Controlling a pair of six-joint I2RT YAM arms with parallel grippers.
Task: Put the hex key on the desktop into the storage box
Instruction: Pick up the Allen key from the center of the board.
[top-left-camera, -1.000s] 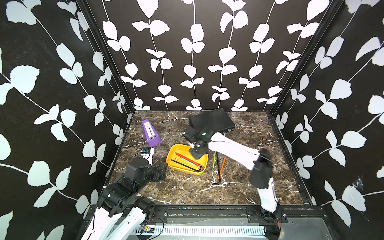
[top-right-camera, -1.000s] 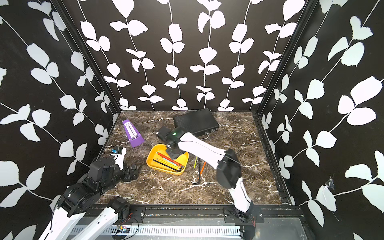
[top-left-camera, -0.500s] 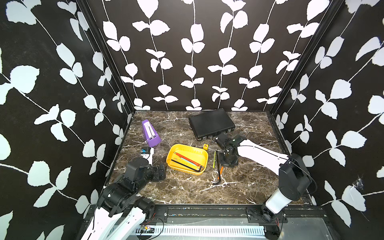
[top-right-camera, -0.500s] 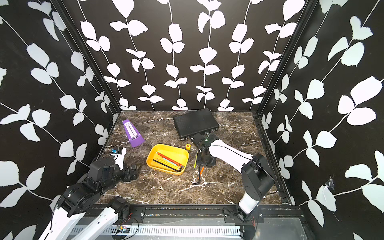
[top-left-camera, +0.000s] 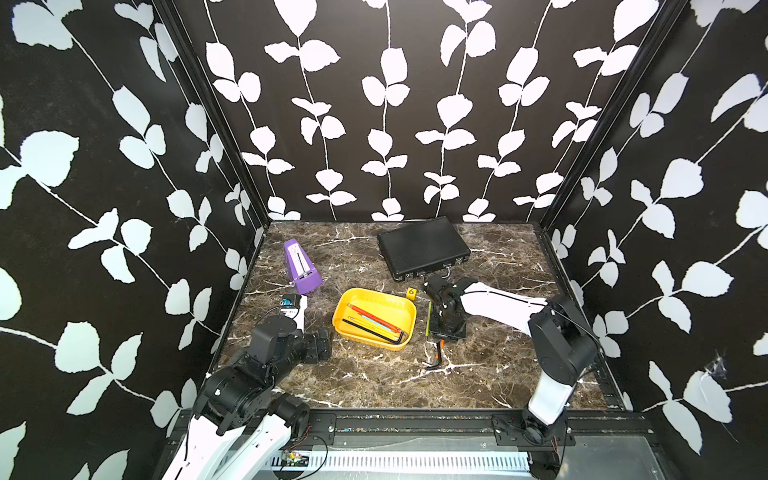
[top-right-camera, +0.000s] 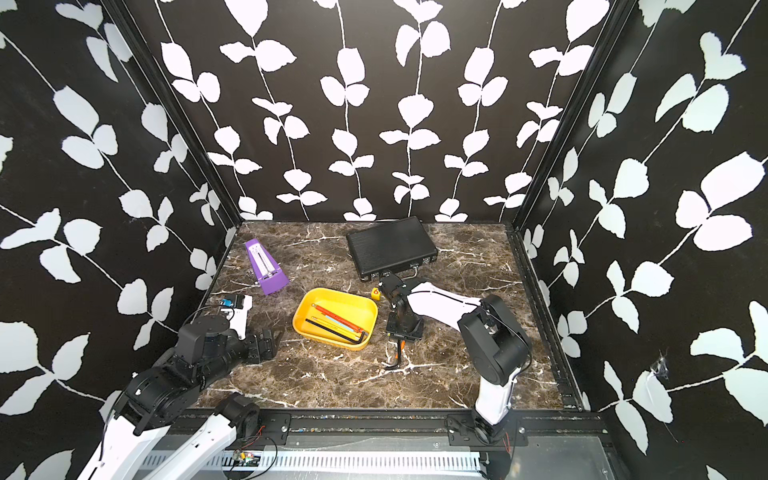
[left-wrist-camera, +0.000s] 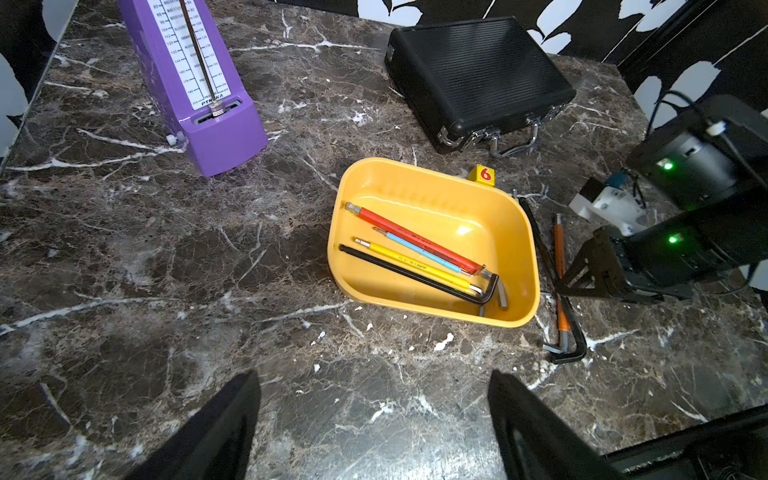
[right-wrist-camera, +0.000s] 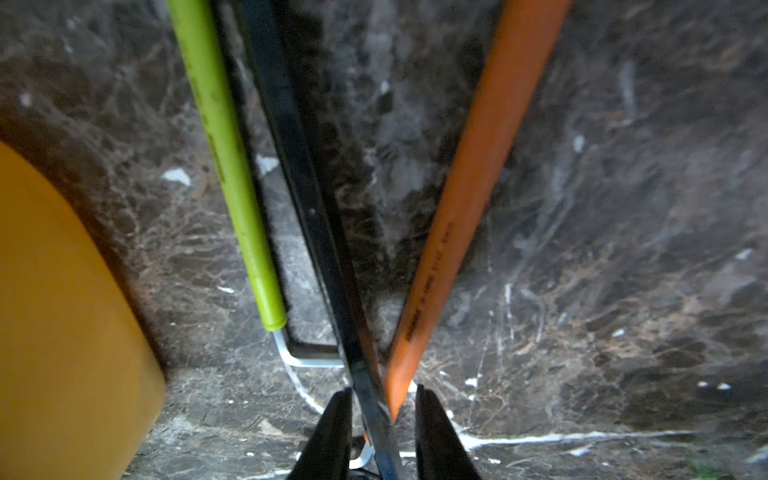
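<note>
Here's the storage box (top-left-camera: 370, 341) at the middle of the surface (top-left-camera: 374, 382), with four hex keys (left-wrist-camera: 415, 241) lying inside it. Behind it and a touch right lies the case (top-left-camera: 423, 247), and behind-left stands the metronome (top-left-camera: 301, 266). A cube (top-left-camera: 411, 293) sits just off the box's back right corner. Right of the box, three loose hex keys (left-wrist-camera: 562, 320) run front to back on the surface, my right claw (right-wrist-camera: 382, 392) down over them. My left claw (top-left-camera: 322, 344) sits left of the box.

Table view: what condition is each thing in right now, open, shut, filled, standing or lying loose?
Yellow tray, holding four hex keys.
Black case, shut, lying flat.
Purple metronome, standing upright.
Right gripper, narrowly open astride the black key, not clamped.
Left gripper, wide open, empty.
Green key, loose on the table.
Orange key, on the table, crossing the black key.
</note>
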